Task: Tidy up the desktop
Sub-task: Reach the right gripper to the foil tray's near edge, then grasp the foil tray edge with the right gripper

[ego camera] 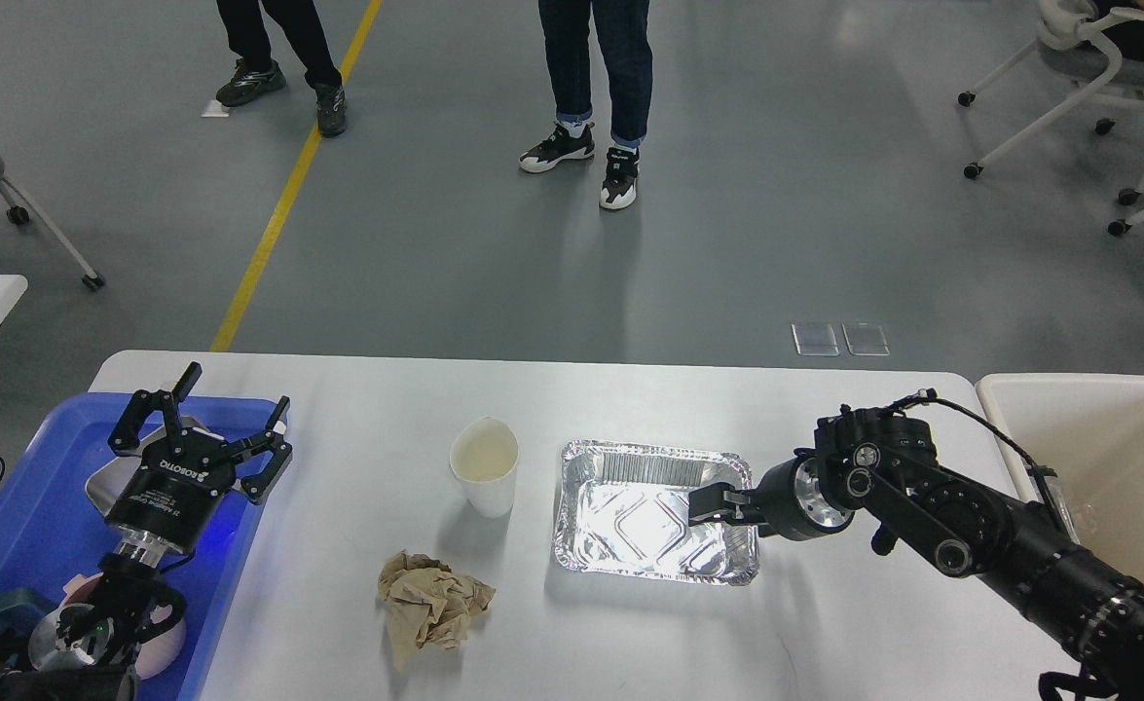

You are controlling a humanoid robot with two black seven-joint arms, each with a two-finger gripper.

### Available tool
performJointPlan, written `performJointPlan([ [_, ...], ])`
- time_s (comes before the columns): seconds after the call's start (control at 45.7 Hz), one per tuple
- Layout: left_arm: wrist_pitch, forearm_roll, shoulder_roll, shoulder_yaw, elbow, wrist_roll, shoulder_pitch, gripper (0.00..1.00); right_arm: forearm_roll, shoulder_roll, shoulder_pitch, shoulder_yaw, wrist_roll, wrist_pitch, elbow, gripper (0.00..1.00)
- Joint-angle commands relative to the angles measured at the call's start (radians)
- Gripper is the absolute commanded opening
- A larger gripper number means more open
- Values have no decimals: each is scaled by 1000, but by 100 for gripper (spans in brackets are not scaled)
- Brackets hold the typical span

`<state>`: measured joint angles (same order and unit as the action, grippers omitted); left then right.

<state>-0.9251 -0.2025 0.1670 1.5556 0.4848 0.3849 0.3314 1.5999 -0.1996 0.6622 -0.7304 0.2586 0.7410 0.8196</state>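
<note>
The white desktop (630, 404) holds a paper cup (484, 475), a crumpled brown paper (430, 604) and an empty foil tray (651, 511). My left gripper (233, 397) is open and empty, hovering over the blue tray (17, 516) at the left edge. My right gripper (706, 506) reaches in from the right and sits at the foil tray's right rim, its tip over the tray's inside. Its fingers look dark and close together, so I cannot tell whether they grip the rim.
A cream-white bin (1107, 438) stands off the table's right end. The blue tray holds a metal dish (104, 479) and small items near its front. Two people (591, 88) stand on the floor beyond the table. Office chairs (1068, 68) are at the far right.
</note>
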Motion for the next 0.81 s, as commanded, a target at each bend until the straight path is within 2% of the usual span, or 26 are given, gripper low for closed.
performJointPlan([
  [0.0,0,0,0,0,0,0,-2,97,-12,-3,4,6,42,0,0,25],
  [0.088,0,0,2,0,0,0,-5,97,-14,0,4,6,56,0,0,11],
  [0.131,-1,0,2,0,0,0,-5,97,-15,2,4,6,60,-2,0,0],
  [0.788,-1,0,43,0,-2,0,-20,97,-17,2,14,5,59,-2,12,0],
])
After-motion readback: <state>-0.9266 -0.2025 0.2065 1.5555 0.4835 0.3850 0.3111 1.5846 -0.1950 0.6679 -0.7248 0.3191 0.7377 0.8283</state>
